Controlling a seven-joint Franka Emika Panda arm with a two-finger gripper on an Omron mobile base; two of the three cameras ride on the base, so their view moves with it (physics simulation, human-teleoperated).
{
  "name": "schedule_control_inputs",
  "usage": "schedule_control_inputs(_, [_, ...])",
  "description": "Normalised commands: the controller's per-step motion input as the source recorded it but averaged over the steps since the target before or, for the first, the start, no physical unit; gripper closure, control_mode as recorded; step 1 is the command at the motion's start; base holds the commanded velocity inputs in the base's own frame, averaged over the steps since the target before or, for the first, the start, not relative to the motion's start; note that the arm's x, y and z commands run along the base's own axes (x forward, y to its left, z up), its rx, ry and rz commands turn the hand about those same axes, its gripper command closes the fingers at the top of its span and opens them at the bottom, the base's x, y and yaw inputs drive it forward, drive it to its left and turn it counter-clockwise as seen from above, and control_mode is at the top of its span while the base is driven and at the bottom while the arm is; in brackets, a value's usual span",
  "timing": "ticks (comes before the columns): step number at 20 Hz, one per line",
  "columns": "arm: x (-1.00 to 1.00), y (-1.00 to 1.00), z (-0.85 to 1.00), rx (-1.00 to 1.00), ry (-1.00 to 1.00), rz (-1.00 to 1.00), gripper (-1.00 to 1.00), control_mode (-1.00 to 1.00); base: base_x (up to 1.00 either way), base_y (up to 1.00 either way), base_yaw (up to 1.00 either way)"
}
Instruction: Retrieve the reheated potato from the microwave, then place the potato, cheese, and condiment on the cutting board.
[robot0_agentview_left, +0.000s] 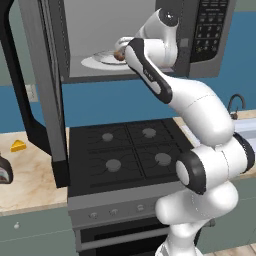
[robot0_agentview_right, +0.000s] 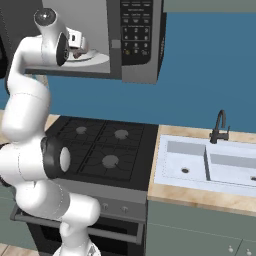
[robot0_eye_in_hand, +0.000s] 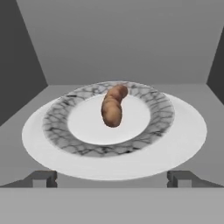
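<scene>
The microwave (robot0_agentview_left: 205, 30) hangs open above the stove, its door (robot0_agentview_left: 45, 85) swung out to the left. Inside, the tan-brown potato (robot0_eye_in_hand: 112, 107) lies on a marbled plate (robot0_eye_in_hand: 57, 127) that rests on the white turntable (robot0_eye_in_hand: 183, 135). My gripper (robot0_eye_in_hand: 112, 179) is open at the mouth of the cavity, its fingertips (robot0_eye_in_hand: 43, 178) wide apart just short of the plate and not touching the potato (robot0_agentview_left: 119, 56). The yellow cheese (robot0_agentview_left: 18, 146) sits on the counter at the left, with the dark condiment (robot0_agentview_left: 4, 172) bottle at the frame's edge in front of it. The cutting board is out of view.
A black four-burner stove (robot0_agentview_left: 125, 150) lies under the microwave. The open door stands over the stove's left edge. To the right are a white sink (robot0_agentview_right: 210, 167) and a dark faucet (robot0_agentview_right: 219, 127). The keypad (robot0_agentview_right: 135, 27) is on the microwave's right side.
</scene>
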Motion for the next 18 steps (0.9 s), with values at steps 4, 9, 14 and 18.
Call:
schedule_control_inputs(4, [0.43, 0.05, -0.07, -0.07, 0.00, 0.00, -1.00, -1.00, 0.00, 0.00, 0.00])
schedule_control_inputs(9, [0.37, 0.13, -0.10, 0.00, 0.00, 0.00, -1.00, -1.00, 0.00, 0.00, 0.00])
schedule_control_inputs(14, [0.40, 0.14, -0.12, 0.00, 0.03, 0.00, -1.00, -1.00, 0.00, 0.00, 0.00])
schedule_control_inputs(18, [0.40, 0.10, -0.06, 0.00, 0.05, 0.00, -1.00, -1.00, 0.00, 0.00, 0.00])
